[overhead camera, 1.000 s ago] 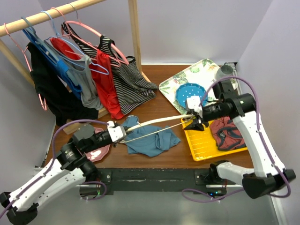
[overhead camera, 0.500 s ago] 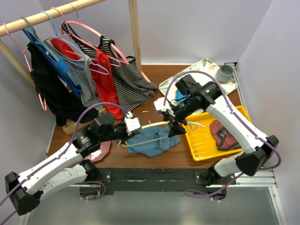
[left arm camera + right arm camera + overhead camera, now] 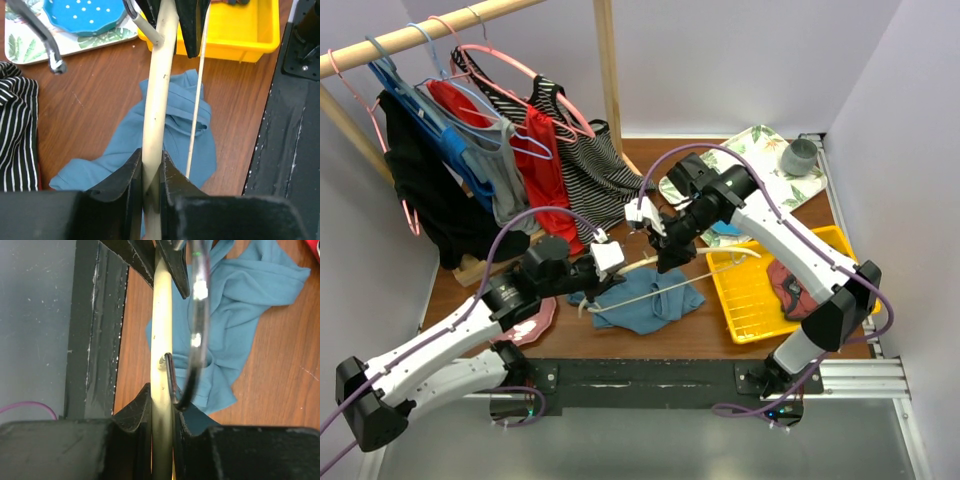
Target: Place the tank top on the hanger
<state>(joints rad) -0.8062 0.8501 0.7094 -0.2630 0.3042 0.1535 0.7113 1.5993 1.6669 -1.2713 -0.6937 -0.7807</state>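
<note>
The teal tank top (image 3: 645, 303) lies crumpled on the wooden table; it also shows in the left wrist view (image 3: 172, 127) and the right wrist view (image 3: 240, 285). The cream hanger (image 3: 732, 254) is held level just above it, and its thin lower rod runs over the cloth. My left gripper (image 3: 610, 268) is shut on the hanger's arm (image 3: 157, 100) at its near-left end. My right gripper (image 3: 672, 258) is shut on the other arm, right beside the metal hook (image 3: 197, 315). The two grippers are close together and face each other.
A wooden rack (image 3: 608, 70) at the back left carries several garments on pink and blue hangers. A yellow bin (image 3: 750, 300) holds a dark red garment (image 3: 790, 285). A floral tray (image 3: 760, 160) bears a blue plate and a grey cup (image 3: 800, 155). A pink plate (image 3: 535, 325) lies near left.
My right gripper has slid left along the hanger toward my left gripper, away from the yellow bin. The left arm has moved right. The hanger stays over the tank top.
</note>
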